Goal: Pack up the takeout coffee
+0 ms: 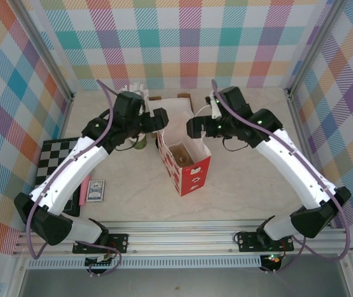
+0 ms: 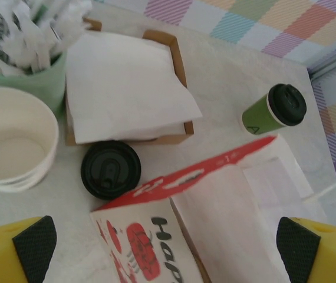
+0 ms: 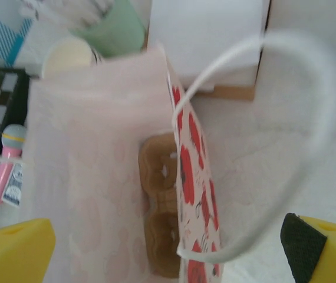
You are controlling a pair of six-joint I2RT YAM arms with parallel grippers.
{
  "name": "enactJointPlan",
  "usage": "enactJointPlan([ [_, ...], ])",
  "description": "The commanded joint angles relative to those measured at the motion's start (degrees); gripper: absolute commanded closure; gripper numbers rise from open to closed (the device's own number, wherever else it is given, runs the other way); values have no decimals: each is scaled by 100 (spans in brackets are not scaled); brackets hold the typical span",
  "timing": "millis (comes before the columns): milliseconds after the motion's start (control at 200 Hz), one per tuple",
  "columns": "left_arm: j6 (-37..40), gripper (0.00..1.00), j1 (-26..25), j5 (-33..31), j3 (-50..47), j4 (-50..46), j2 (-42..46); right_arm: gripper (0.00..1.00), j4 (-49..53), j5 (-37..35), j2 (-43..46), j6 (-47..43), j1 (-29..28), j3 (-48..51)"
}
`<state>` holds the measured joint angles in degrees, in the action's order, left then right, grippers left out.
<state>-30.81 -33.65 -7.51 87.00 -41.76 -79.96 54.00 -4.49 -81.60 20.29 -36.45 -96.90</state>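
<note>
Standing: green paper cup (image 2: pixel 259 119), round black lid (image 2: pixel 287 104).

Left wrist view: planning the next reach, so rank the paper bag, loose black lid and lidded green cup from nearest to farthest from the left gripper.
1. Paper bag, directly below the open left gripper.
2. Loose black lid, ahead, at the view's left.
3. Lidded green cup, farthest, ahead on the right.
</note>
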Motion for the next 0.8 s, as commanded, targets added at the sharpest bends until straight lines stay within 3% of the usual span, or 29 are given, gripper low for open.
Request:
enactJointPlan([
  [0, -687, 7, -263, -734, 291, -623, -299, 0, -229, -48, 320, -419, 412, -140],
  [150, -992, 20, -281, -761, 417, -751, -538, 0, -1071, 44, 455, -163, 1156, 169],
  [350, -1067, 34, -335, -684, 566, -1260, -611, 0, -1066, 53, 175, -261, 2119, 209],
  [505, -999, 58, -327, -638, 528, -1152, -638, 0, -1007, 344, -358, -641, 2672, 193],
  [660, -836, 82, -310, -767, 714, -1246, -800, 0, -1045, 191, -884, -991, 2800, 59],
  [795, -517, 97, -237, -821, 826, -1283, -871, 0, -910, 168, -1426, -1107, 2888, -237],
])
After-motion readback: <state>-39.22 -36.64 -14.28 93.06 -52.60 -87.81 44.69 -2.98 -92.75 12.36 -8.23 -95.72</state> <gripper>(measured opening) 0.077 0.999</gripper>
